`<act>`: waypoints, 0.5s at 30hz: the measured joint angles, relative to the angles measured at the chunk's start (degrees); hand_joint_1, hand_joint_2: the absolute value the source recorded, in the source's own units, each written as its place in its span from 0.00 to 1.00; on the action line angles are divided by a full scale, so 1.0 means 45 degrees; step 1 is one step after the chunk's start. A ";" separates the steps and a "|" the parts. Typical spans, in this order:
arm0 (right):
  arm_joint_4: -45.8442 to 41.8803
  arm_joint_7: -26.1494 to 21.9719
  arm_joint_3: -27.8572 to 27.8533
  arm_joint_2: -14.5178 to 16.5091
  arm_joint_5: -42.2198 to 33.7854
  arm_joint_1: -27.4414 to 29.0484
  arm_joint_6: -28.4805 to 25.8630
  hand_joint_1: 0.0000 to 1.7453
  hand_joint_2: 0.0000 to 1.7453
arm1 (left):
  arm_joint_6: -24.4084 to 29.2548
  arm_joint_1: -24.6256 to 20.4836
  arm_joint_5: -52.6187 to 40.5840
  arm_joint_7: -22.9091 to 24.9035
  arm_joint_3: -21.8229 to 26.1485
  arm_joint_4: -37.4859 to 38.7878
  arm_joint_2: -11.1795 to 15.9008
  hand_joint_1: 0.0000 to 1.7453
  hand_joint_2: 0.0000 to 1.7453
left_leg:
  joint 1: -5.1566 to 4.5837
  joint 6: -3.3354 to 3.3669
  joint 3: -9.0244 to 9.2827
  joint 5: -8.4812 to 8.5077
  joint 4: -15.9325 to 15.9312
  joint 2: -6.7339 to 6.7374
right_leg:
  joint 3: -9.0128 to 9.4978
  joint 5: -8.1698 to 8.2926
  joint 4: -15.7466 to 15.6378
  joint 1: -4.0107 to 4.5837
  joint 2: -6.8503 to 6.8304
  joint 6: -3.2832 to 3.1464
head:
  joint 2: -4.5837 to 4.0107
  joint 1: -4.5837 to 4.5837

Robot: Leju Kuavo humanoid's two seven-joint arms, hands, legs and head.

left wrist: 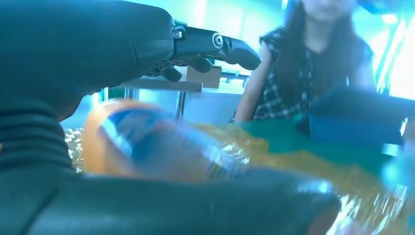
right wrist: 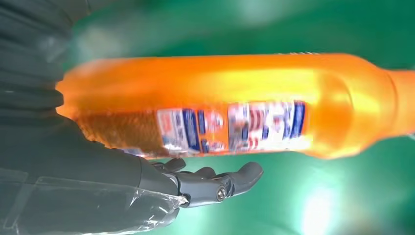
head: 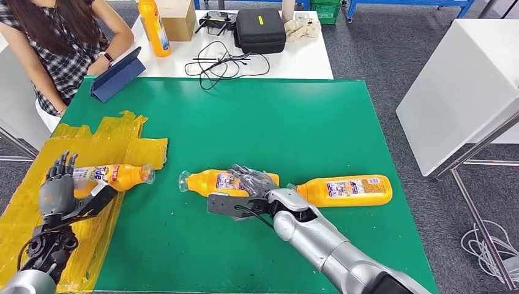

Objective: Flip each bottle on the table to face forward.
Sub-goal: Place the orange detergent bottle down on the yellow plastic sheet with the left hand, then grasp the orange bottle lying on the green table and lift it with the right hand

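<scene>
1. Right hand (head: 248,190) over the middle bottle (head: 211,182), fingers (right wrist: 220,182) spread alongside it, grip unclear.
2. Left hand (head: 56,187) beside the left bottle (head: 113,176) on yellow tape (head: 113,144), fingers apart.
3. Right bottle (head: 346,190) lying on the green surface (head: 257,122).

Robotics lab: green test table (head: 257,122), white desk (head: 306,61) with black equipment case (head: 261,29) and cables (head: 220,64), grey carpet (head: 379,55).

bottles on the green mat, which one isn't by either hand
The orange bottle farthest toward the robot's right, lying alone. The middle bottle sits under the right hand, and the bottle on the yellow tape lies against the left hand.
</scene>
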 joint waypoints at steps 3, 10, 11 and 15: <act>-0.0002 0.0125 0.0087 -0.0108 0.0122 0.0128 -0.0139 0.00 1.00 | -0.0226 0.0024 0.0745 -0.0559 0.0588 -0.0312 -0.0097 0.00 0.00 | 0.0002 0.0000 0.0001 0.0000 0.0000 0.0000 | 0.0001 0.0000 0.0002 0.0001 0.0000 0.0000 | -0.0001 -0.0001; 0.0064 0.0718 0.0129 -0.0152 0.0756 0.0169 -0.0591 0.00 1.00 | -0.1595 0.0866 0.4981 -0.1475 0.0986 -0.2609 -0.0518 0.00 0.00 | 0.0004 0.0000 0.0002 0.0000 0.0000 0.0014 | -0.0008 0.0001 0.0004 0.0005 0.0017 0.0000 | 0.0000 -0.0002; 0.0127 0.0806 0.0130 -0.0147 0.0874 0.0165 -0.0700 0.00 1.00 | -0.1843 0.1140 0.6066 -0.1542 0.0897 -0.3426 -0.0627 0.00 0.00 | 0.0004 0.0000 -0.0001 0.0000 0.0000 0.0014 | -0.0009 0.0000 0.0003 0.0005 0.0017 0.0000 | 0.0000 -0.0001; 0.0677 0.0835 0.0125 -0.0079 0.1111 0.0108 -0.0897 0.00 1.00 | -0.2522 0.2190 0.8423 -0.1618 0.0308 -0.6453 -0.0965 0.00 0.00 | -0.0002 0.0000 -0.0009 -0.0001 0.0000 -0.0001 | -0.0009 -0.0001 0.0000 0.0002 0.0001 0.0001 | 0.0000 -0.0004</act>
